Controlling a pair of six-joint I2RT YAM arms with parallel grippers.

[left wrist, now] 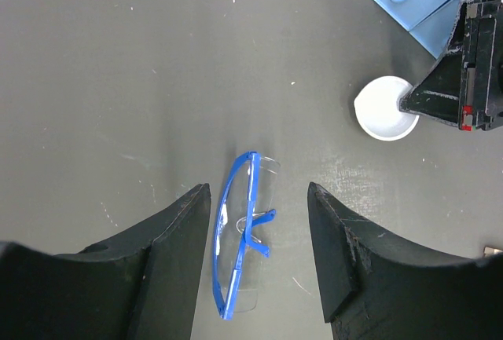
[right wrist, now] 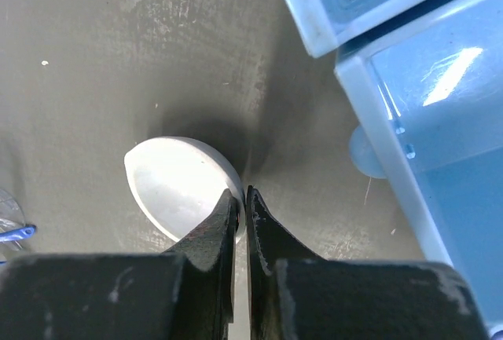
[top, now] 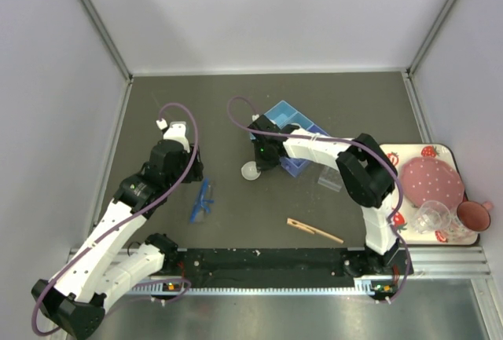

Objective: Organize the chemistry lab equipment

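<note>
The right gripper is sitting closed, its two black fingers pressed nearly together right at the rim of the small white dish. The thin rim is being pinched between them. The dish is resting on the dark worktop, just beside the blue drawer box but not touching it. The left gripper is hovering open above the blue-framed safety glasses, with one finger showing on either side of them in the left wrist view and neither one touching the frame. The glasses are lying folded on the worktop, well apart from the dish. Nearer the arm bases, the wooden clip is lying flat and slanted, on its own. A clear plastic piece is lying close to the near corner of the box, partly under the right arm. At the right edge, the strawberry-print tray is carrying a pink plate, a pink cup and some small clear glass vessels just beside the cup.
</note>
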